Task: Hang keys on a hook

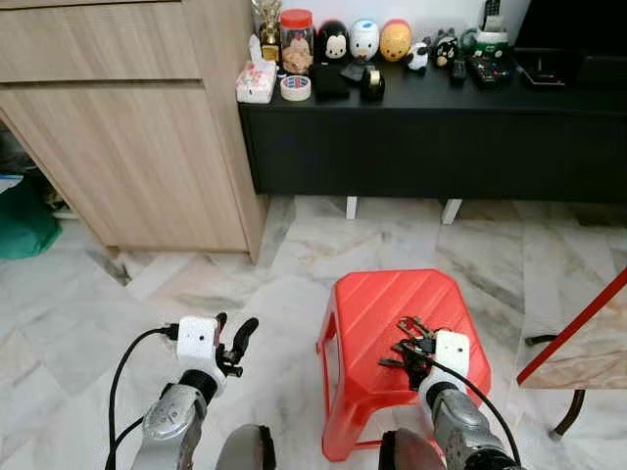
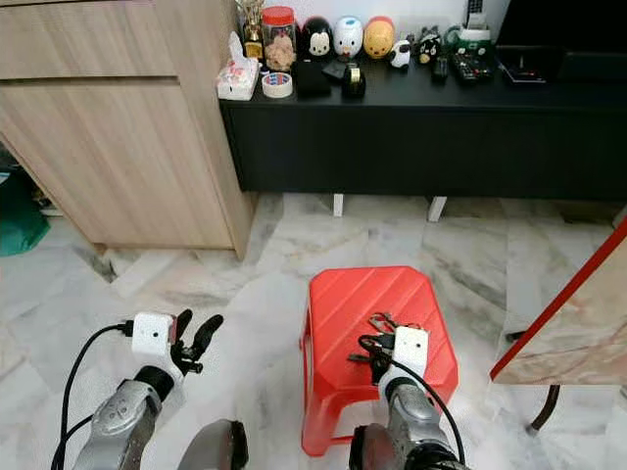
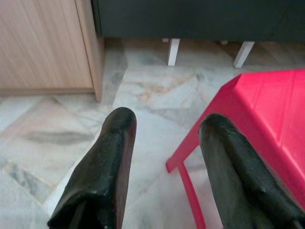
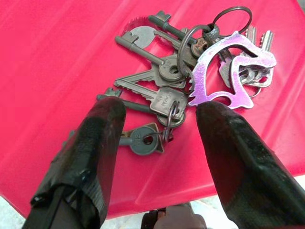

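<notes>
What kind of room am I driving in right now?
Most likely a home living room: a low black console crowded with figurines, a wooden cabinet, a marble tile floor and a red plastic stool holding keys.

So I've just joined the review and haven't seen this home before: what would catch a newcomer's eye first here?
The bright red stool on the pale marble floor stands out at once, with a bunch of keys lying on its seat. The right gripper is poised open over the keys, its fingers either side of them. Behind, a black sideboard carries a row of colourful figurines.
</notes>
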